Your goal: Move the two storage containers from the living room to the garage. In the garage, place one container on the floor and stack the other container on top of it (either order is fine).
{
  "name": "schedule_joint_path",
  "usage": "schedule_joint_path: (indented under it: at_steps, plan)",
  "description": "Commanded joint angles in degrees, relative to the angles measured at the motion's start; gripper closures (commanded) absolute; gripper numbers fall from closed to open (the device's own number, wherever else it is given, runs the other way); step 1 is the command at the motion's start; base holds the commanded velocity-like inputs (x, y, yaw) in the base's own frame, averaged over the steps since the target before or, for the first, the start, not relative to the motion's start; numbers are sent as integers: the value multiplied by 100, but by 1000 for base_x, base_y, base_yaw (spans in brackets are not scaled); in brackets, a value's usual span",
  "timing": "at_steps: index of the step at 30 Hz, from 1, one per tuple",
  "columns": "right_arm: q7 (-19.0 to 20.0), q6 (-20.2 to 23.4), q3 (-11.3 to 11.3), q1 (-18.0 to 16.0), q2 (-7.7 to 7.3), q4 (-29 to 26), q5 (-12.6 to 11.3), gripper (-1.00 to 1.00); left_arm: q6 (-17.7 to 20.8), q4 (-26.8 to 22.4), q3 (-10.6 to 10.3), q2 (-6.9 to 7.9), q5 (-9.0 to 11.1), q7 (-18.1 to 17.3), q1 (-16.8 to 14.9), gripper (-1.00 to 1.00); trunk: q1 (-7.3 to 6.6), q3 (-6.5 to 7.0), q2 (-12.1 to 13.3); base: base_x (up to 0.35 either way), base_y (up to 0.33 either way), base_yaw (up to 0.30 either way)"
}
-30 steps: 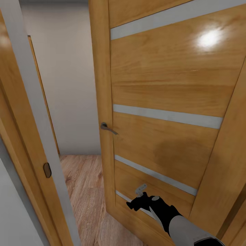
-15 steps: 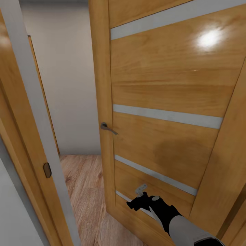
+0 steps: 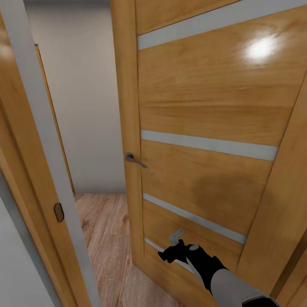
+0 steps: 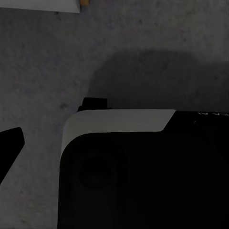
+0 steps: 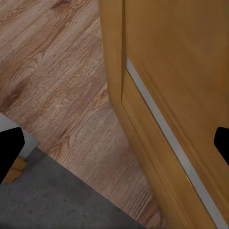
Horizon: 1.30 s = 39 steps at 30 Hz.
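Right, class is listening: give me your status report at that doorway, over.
Right gripper open, empty, low against the wooden door. Left gripper over grey concrete, state unclear. No containers in sight. Door part-open, wood floor beyond the gap.

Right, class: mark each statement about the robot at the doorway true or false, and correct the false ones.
1. The wooden door stands ajar. True.
2. The door handle is gold. False: it is dark metal.
3. The right end effector is near the door's lower part. True.
4. The floor beyond the door is carpet. False: it is wood planks.
5. The right end effector holds a bin. False: its fingers are apart around nothing.
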Motion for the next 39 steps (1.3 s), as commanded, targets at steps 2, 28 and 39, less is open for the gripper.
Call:
schedule_joint_path:
  at_steps: [2,28,39]
  plan:
    - [23,25,-17,-1,2,-11,57,-100,-2,-11,2,-2,30,2,4,-100,0,-5,-3,0,0,0]
    - [-1432,-40,133,-1,139,-53,146,-100,-4,-11,2,-6,33,2,4,-100,0,-5,-3,0,0,0]
    - [-2770,695,674,-1,316,-501,483,-100,0,-11,2,-9,29,2,4,-100,0,-5,-3,0,0,0]
